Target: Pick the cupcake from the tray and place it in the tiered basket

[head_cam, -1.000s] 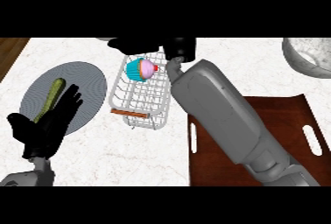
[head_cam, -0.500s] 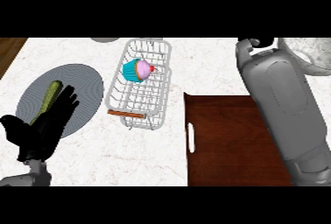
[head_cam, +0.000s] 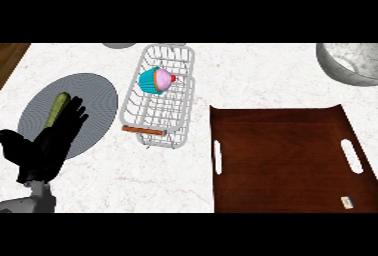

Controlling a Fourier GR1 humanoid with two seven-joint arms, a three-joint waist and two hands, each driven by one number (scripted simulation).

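The cupcake [head_cam: 158, 80], with a teal wrapper, pink frosting and a red cherry, lies on its side in the upper part of the white wire tiered basket [head_cam: 174, 131]. The dark brown tray [head_cam: 284, 160] at the right holds a small whitish object near its lower right corner. My left hand [head_cam: 50, 144] rests open at the lower left, fingers straight and pointing up over the edge of the grey plate. My right hand and forearm show nowhere in the view.
A grey plate [head_cam: 94, 100] at the left carries a green vegetable stick [head_cam: 57, 109]. A metal bowl [head_cam: 349, 64] sits at the top right corner. A wooden strip [head_cam: 10, 55] runs along the counter's top left edge.
My right arm, which stretched over the tray to the basket, has swung right and withdrawn out of view. The cupcake stays in the basket. The left hand has barely moved.
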